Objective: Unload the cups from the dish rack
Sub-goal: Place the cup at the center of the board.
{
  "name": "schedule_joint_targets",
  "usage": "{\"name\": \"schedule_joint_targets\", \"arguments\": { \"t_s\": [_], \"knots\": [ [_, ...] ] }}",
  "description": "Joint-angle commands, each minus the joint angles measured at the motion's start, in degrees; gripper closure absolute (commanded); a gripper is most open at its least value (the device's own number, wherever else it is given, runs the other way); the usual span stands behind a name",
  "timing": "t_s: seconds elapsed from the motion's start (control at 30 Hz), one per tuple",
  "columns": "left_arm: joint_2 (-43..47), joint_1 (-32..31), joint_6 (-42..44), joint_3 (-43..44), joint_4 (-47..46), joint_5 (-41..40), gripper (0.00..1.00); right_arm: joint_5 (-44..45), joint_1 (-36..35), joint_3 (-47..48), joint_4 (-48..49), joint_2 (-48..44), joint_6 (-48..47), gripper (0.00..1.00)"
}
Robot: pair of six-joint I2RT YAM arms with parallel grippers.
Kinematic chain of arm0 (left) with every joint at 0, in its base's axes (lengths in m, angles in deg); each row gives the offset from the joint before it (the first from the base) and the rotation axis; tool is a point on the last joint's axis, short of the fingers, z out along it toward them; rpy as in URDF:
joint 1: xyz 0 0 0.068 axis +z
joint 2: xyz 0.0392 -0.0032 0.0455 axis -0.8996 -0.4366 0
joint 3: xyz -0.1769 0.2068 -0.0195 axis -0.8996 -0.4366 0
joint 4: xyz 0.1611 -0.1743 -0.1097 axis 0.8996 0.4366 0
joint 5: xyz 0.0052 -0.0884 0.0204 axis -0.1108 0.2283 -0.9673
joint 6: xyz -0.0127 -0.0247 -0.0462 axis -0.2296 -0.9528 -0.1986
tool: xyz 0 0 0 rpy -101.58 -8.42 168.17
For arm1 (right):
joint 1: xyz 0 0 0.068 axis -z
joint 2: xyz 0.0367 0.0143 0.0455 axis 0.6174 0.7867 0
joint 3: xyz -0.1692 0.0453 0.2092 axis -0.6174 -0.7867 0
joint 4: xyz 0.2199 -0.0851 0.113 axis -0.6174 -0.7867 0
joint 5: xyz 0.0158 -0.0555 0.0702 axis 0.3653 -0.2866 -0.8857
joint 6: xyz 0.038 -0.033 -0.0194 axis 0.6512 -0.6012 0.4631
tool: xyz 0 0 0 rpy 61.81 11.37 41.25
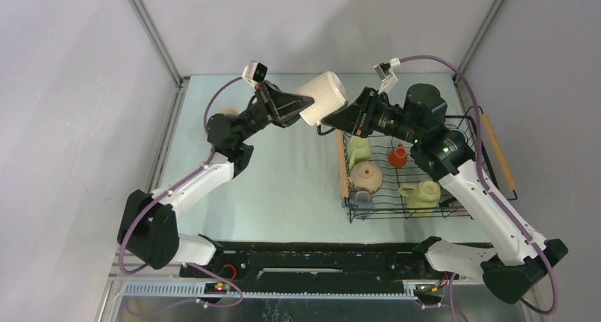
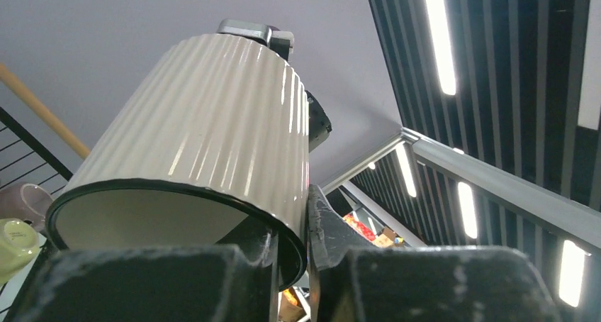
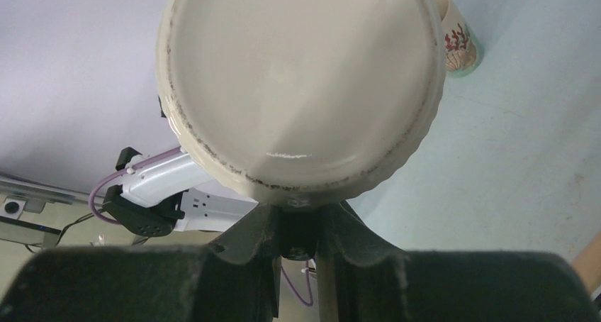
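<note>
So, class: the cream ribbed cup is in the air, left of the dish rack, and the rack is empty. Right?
Not empty. The top external view shows the dish rack holding cups, among them a tan cup and an orange-red cup. The cream ribbed cup is in the air left of it.

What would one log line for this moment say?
cream ribbed cup: aloft | left gripper: on rim | right gripper: at base, grip unclear | dish rack: several cups inside
</note>
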Motion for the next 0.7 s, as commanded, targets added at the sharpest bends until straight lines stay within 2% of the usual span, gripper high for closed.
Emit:
{"name": "schedule_joint_targets", "arguments": {
  "t_s": [0.0,0.3,0.5,0.6,0.67],
  "knots": [
    [3.3,-0.5,3.1,-0.7,0.6,0.4,0.98,3.0,-0.6,0.4,2.7,-2.0,-3.4,1.00],
    [7.9,-0.5,11.2,-1.9,11.0,-0.8,1.00,5.6,-1.4,0.4,0.8,-2.6,-4.5,0.98],
    [9.8,-0.5,14.4,-1.3,14.8,-2.0,1.00,6.1,-2.1,0.4,0.2,-3.1,-5.8,0.44],
    [10.4,-0.4,15.7,-0.9,16.4,-2.3,1.00,6.3,-2.4,0.4,-0.1,-3.5,-6.3,0.25],
    [10.8,-0.3,16.5,-0.9,17.4,-2.4,1.00,6.8,-2.7,0.4,-0.6,-3.8,-6.6,0.18]
  ]
}}
